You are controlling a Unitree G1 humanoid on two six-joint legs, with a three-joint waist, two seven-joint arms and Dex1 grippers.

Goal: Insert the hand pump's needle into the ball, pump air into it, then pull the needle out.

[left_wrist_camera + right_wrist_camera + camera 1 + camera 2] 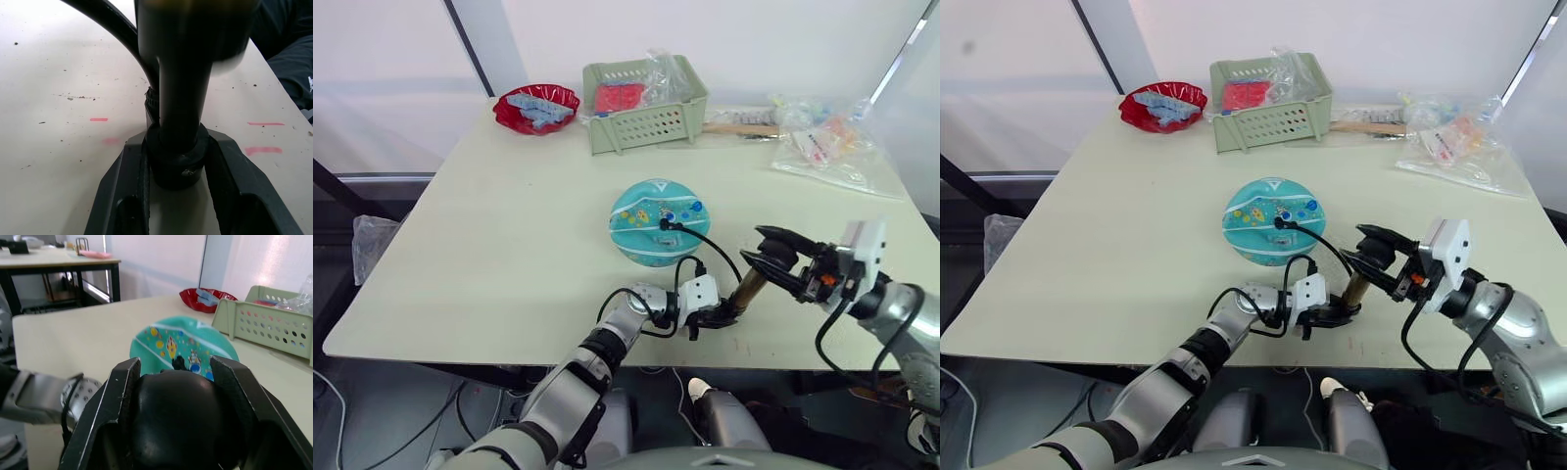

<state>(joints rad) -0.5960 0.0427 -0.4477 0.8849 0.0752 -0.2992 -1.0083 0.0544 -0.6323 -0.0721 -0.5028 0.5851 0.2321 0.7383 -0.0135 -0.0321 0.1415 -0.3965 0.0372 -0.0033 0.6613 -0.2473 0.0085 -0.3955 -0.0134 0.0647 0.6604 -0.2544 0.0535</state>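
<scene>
**Pump braced at both ends, hose fitting seated in ball**

Pale table (509, 245), white wall behind. I see the left gripper (717, 315) with its jaws closed around the black lower end of the hand pump (748, 287), which stands tilted near the front edge. The right gripper (775, 257) has its jaws clamped on the black handle at the top. The brass barrel shows between them. The thin black hose (710, 245) arcs to the teal ball (658, 221), flattened-looking, white-striped with coloured prints, just beyond. The needle is hidden; its fitting sits on top of the ball.
</scene>
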